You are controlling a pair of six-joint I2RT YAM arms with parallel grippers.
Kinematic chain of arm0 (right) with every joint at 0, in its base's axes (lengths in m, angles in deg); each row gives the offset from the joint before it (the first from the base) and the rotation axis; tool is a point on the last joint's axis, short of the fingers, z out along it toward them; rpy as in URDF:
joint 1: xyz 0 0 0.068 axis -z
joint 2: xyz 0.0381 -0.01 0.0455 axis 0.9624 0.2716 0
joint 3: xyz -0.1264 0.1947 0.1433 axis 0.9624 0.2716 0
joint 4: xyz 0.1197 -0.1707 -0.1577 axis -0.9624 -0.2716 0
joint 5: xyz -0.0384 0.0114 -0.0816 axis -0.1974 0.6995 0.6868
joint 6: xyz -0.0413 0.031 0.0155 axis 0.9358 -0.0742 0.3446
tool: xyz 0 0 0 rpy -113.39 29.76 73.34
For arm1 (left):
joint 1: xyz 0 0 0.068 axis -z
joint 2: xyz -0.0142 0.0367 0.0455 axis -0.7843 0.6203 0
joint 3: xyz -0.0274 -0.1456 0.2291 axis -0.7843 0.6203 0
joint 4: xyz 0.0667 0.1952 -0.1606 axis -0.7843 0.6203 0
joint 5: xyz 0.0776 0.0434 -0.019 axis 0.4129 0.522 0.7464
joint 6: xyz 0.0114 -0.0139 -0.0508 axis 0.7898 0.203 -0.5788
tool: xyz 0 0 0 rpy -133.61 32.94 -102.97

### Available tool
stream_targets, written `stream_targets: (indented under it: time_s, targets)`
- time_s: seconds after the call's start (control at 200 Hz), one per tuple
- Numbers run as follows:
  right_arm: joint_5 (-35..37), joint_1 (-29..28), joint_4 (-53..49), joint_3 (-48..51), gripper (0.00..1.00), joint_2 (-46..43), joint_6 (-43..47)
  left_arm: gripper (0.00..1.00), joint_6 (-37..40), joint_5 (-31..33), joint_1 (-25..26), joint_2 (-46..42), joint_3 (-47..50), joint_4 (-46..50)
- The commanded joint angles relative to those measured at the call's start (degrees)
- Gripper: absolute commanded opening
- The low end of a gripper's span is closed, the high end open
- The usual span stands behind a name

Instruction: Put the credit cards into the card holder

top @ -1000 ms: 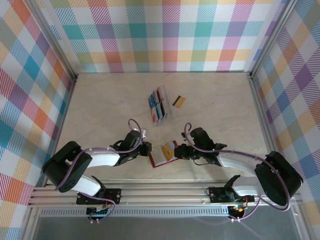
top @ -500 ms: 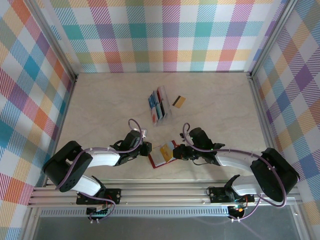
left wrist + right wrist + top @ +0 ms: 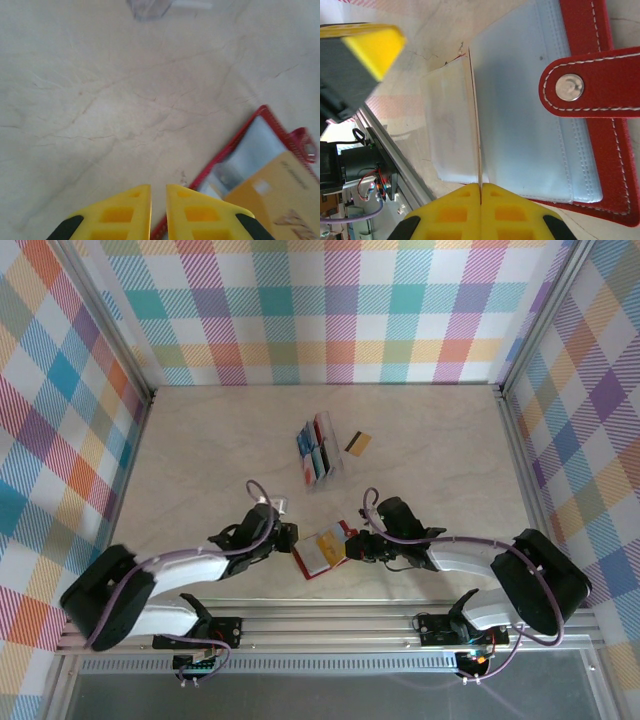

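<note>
The red card holder lies open on the table near the front, its grey pockets up. My right gripper is shut on a gold credit card, seen edge-on over the pockets beside the snap tab. My left gripper is at the holder's left edge. Its jaws are nearly together, and the red rim runs under the right finger into the narrow gap. The gold card lies across the pocket.
A clear slotted rack with several coloured cards stands mid-table. Beside it on the right, a gold card with a dark stripe lies flat. Aluminium rails run along the near edge, and plaid walls enclose the other three sides.
The right gripper has moved down slightly with the gold card, still at the holder's right side. The left arm's elbow has swung out to the left, and the holder has shifted slightly left.
</note>
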Motion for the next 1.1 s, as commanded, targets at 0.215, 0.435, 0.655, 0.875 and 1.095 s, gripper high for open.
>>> stream_targets:
  time_s: [0.215, 0.435, 0.655, 0.875, 1.095]
  targets:
    - [1.5, 0.6, -0.4, 1.2, 0.0, -1.5, -0.2, 0.15, -4.9, 4.3, 7.6, -3.0, 4.9, 2.4]
    - [1.4, 0.5, -0.2, 1.5, 0.0, -1.6, -0.2, 0.15, -4.7, 2.8, 8.8, 9.6, 2.7, -3.8]
    - [1.7, 0.6, -1.2, 2.4, 0.0, -3.5, -0.7, 0.15, -3.8, 8.3, 8.9, 16.0, -0.9, -2.4]
    - [1.9, 0.5, -0.4, 4.5, 0.0, -5.7, -1.7, 0.15, -2.8, 9.3, 8.8, 17.1, -2.3, -1.1]
    - [3.2, 0.6, 4.7, 5.5, 0.0, -1.7, -2.9, 0.14, -3.0, 7.8, 8.8, 18.2, -1.6, -2.8]
